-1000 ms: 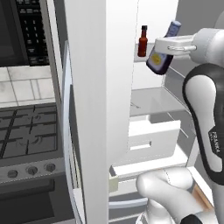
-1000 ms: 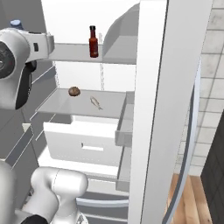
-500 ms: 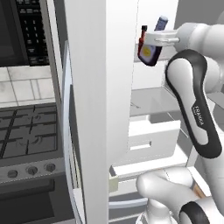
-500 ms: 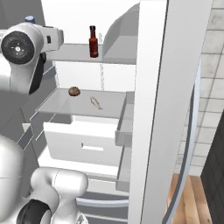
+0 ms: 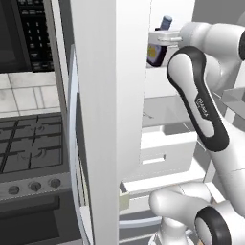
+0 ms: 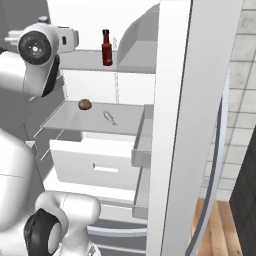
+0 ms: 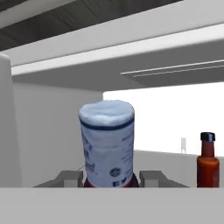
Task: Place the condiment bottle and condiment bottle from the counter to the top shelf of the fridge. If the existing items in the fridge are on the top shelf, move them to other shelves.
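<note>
My gripper (image 5: 161, 37) is shut on a condiment bottle (image 5: 157, 47) with a dark body, a yellow label and a blue cap, held at top-shelf height at the fridge opening. In the hand view the same bottle (image 7: 107, 144) stands upright between my fingers (image 7: 69, 177), white and blue cap on top. A red condiment bottle (image 6: 106, 47) with a black cap stands upright on the top shelf (image 6: 82, 61). The hand view has this red bottle (image 7: 207, 159) to the right of the held one, apart from it.
The middle shelf holds a small brown round item (image 6: 85, 104) and a thin fish-like item (image 6: 110, 117) above a white drawer (image 6: 95, 162). The open fridge door (image 5: 103, 119) stands left of the arm, beside the stove (image 5: 28, 143). The other door (image 6: 185, 125) hangs open on the right.
The arm has carried the held bottle to the left and slightly up, closer to the top shelf. The red bottle and the shelf items have not moved.
</note>
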Robot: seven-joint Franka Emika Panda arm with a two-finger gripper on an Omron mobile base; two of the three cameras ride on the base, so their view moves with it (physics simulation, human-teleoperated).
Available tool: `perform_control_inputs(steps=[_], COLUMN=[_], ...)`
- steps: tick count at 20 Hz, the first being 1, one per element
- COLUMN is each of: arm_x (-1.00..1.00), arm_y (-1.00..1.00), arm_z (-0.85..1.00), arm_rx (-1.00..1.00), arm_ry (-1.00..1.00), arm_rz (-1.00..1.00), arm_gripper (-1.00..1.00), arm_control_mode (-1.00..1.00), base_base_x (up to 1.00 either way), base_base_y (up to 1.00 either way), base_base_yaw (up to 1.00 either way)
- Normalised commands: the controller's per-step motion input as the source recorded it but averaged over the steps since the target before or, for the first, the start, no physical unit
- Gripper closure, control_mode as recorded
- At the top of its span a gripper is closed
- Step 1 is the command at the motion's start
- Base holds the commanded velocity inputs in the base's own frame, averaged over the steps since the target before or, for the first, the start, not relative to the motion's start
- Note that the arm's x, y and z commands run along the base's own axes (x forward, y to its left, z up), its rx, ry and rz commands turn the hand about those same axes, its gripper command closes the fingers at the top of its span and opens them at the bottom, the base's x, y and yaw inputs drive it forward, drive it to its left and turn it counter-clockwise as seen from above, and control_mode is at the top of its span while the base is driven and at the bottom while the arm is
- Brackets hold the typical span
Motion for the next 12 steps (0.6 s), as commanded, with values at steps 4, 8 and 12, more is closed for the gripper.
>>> perform_control_inputs(steps=[4,8,12], arm_x=[0.36,0.43,0.38], arm_y=[0.04,0.11,0.11], arm_z=[0.0,-0.04,-0.14], arm_rx=[0.0,0.0,-0.01], arm_ry=[0.0,0.0,0.02], arm_rz=[0.0,0.0,0.0], arm_gripper=[1.0,1.0,1.0], arm_control_mode=[-1.0,-1.0,-1.0], base_base_x=[0.0,0.0,0.0], base_base_y=[0.0,0.0,0.0], base_base_yaw=[0.0,0.0,0.0])
